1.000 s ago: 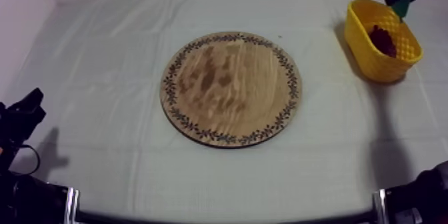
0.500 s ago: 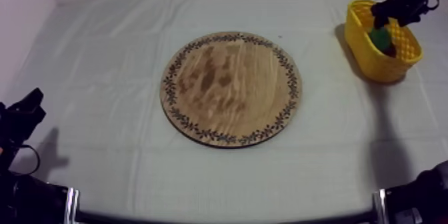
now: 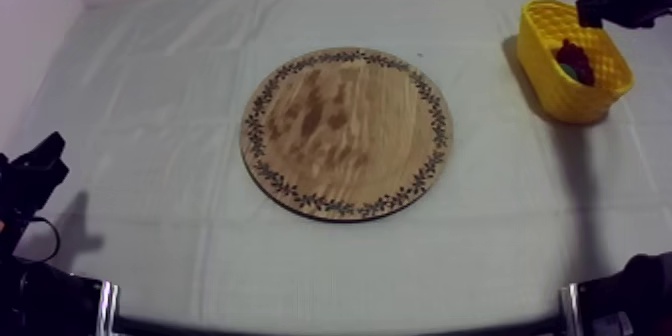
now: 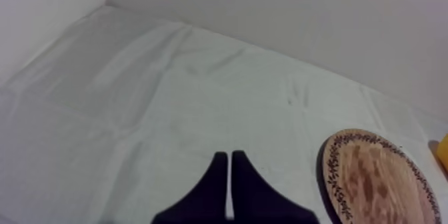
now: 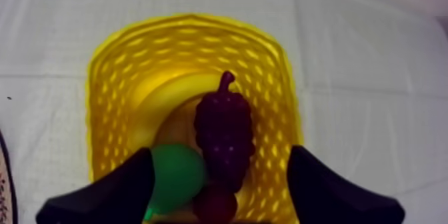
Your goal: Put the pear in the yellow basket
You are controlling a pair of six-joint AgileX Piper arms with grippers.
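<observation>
The green pear (image 5: 175, 177) lies inside the yellow basket (image 5: 107, 107), beside a dark bunch of grapes (image 5: 225, 133) and a small red fruit (image 5: 215, 205). My right gripper (image 5: 220, 155) hangs open just above them, its fingers wide apart and holding nothing. From above, that gripper (image 3: 598, 7) sits over the far rim of the basket (image 3: 548, 70) at the table's far right. The round wooden board (image 3: 345, 132) in the middle is bare. My left gripper (image 4: 230, 173) is shut on nothing, low at the near left (image 3: 35, 172).
Grey-white cloth covers the table all around the board. In the left wrist view the board's patterned rim (image 4: 333, 173) lies ahead beside the fingers, with a sliver of the basket (image 4: 442, 155) past it. A pale wall stands behind the table.
The right gripper carried the pear down into the basket, opened and now hangs just above it. The pear stays in the basket. The left arm has not moved.
</observation>
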